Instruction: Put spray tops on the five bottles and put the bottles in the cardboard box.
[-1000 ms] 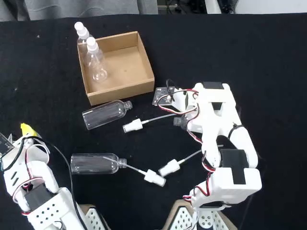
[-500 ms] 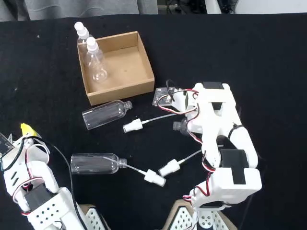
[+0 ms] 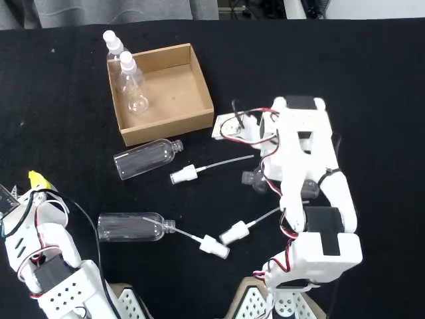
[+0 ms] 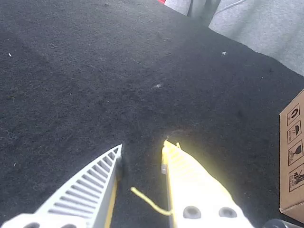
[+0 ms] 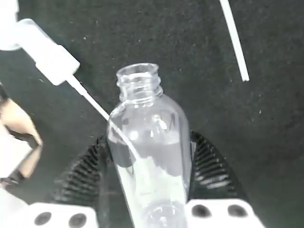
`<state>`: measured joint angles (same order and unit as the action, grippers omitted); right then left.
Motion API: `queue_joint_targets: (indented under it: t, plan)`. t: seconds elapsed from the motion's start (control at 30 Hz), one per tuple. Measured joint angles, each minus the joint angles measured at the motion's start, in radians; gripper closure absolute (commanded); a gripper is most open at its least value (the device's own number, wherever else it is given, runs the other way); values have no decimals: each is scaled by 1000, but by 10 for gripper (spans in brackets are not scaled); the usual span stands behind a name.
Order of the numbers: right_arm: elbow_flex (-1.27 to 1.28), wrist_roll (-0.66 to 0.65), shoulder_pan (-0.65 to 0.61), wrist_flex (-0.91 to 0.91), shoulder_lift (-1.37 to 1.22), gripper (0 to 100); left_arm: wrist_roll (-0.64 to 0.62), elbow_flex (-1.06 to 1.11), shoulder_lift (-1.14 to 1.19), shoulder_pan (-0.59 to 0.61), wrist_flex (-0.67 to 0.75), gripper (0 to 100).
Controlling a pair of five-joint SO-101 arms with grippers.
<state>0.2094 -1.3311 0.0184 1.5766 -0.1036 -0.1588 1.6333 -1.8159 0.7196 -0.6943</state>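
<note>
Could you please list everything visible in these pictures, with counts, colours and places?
cardboard box: one, brown, far left on the table.
capped bottles: two, clear with white tops, upright at the box's left side.
lying bottles: two, clear, uncapped, on the cloth in front of the box.
held bottle: one, clear, uncapped, in the right end effector.
spray tops: three, white, loose mid-table; one's tube enters the nearer lying bottle.
cloth: one, black, covering the table.
left end effector: white and yellow, open, over bare cloth.
right end effector: black fingers, shut on the held bottle.
</note>
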Motion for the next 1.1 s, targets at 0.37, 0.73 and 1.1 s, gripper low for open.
queue_joint_targets:
  t: [0.37,0.73,1.1]
  plan:
    - [-20,146,-11,86,224,917,0,0,0,0,0,877]
    - [-20,385,-78,107,351,917,0,0,0,0,0,877]
    - [-20,678,-193,106,404,917,0,0,0,0,0,877]
